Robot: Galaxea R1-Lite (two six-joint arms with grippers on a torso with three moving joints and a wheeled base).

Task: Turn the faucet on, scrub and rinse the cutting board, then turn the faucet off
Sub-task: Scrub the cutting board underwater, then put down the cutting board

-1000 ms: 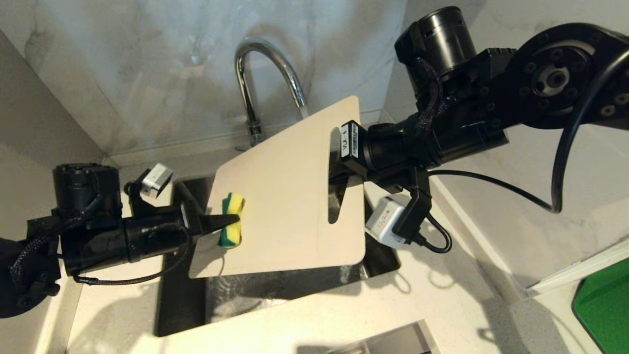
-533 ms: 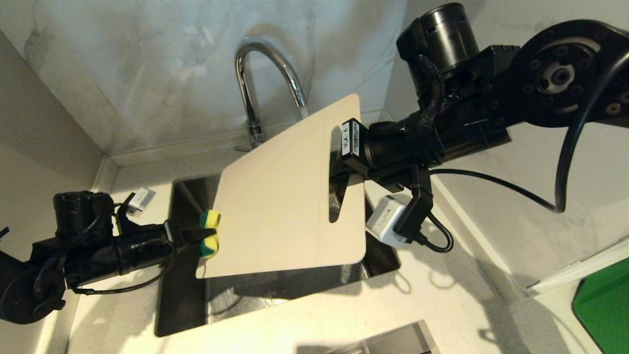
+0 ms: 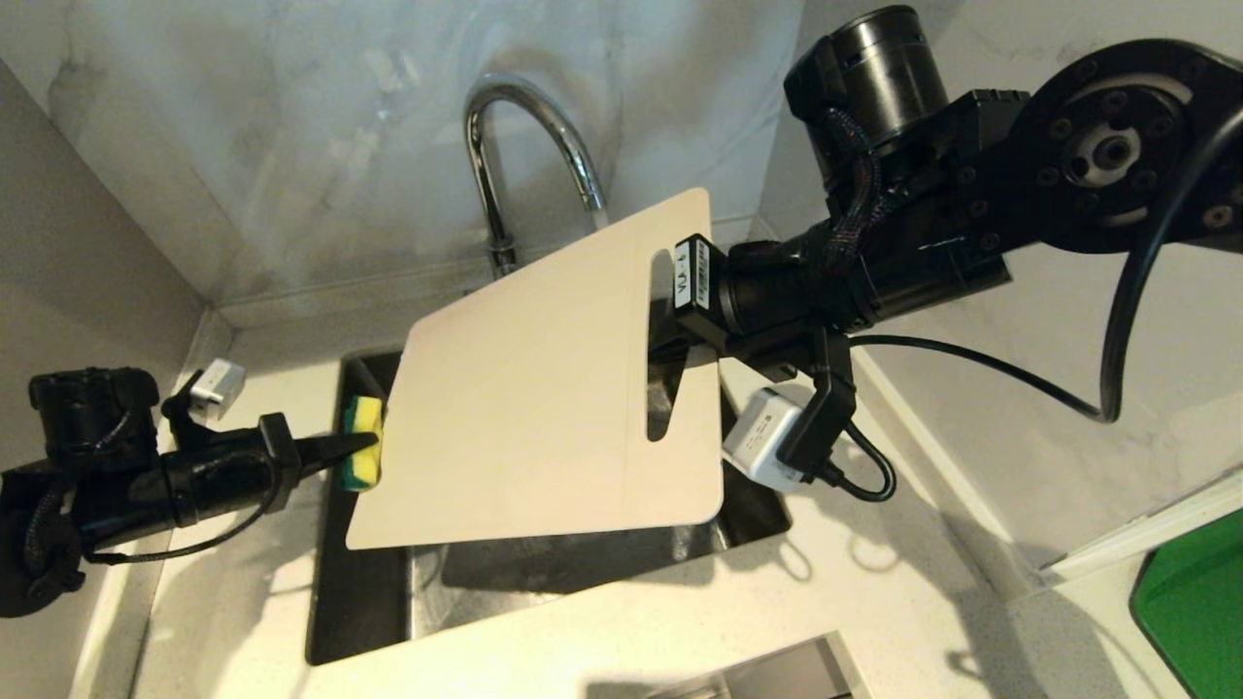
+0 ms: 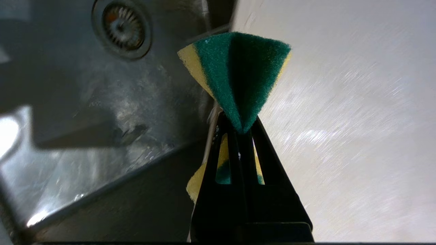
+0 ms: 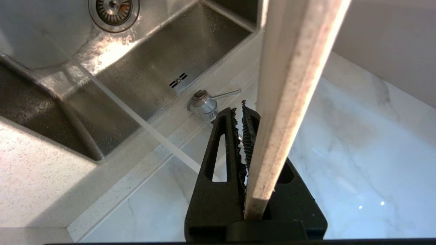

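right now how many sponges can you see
1. The sponge, yellow and green, is pinched in the left claw at the left edge of the cutting board, over the sink. The board could hide more.

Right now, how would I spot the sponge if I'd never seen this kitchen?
Find the steel sink below the faucet. Over it the right gripper holds the cutting board tilted. At the board's left edge, the left gripper pinches the sponge: small, yellow with a green scouring face, the only soft thing there.
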